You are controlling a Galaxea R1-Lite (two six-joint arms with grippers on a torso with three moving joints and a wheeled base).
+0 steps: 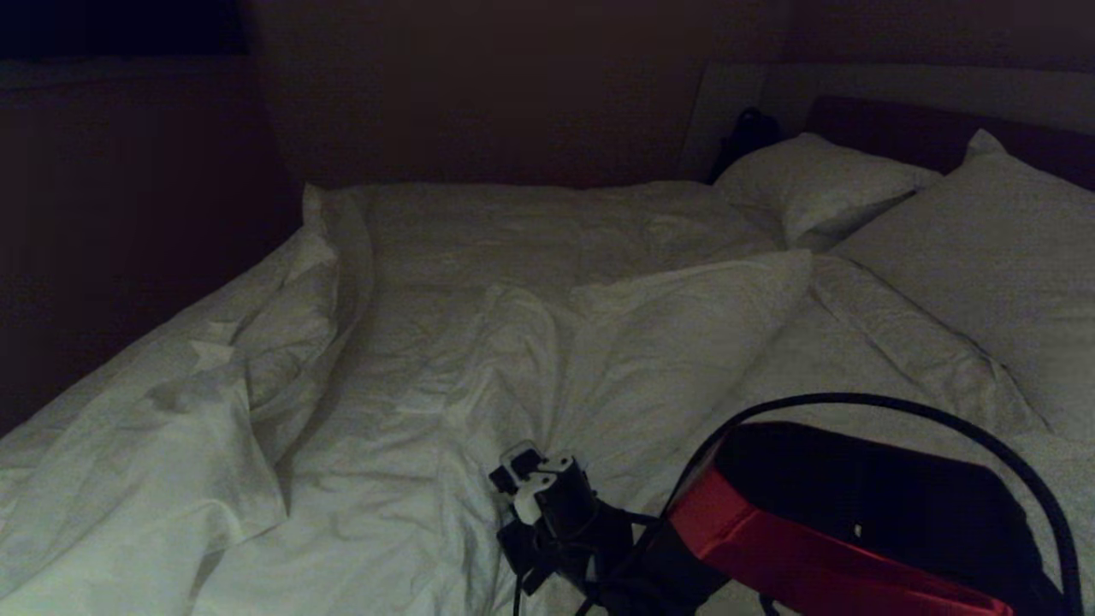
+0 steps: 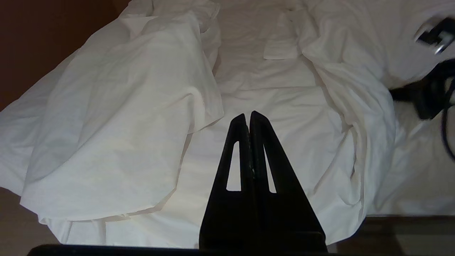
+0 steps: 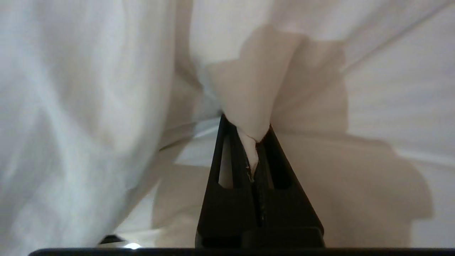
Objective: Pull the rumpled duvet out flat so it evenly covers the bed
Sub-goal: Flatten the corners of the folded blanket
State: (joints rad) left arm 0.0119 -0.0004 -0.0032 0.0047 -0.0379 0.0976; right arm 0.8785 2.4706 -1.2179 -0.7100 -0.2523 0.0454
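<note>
No writing shows; right gripper (image 3: 253,133) pinches the duvet (image 3: 256,92).

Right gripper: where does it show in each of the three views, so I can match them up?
Head view: the right gripper sits low, centre, down on the duvet.
Left wrist view: part of the gripper shows at the upper right edge; the fingers are visible.
Right wrist view: the gripper is centre, shut on a pinched fold.
Shared landmark: the rumpled duvet ridge.
</note>
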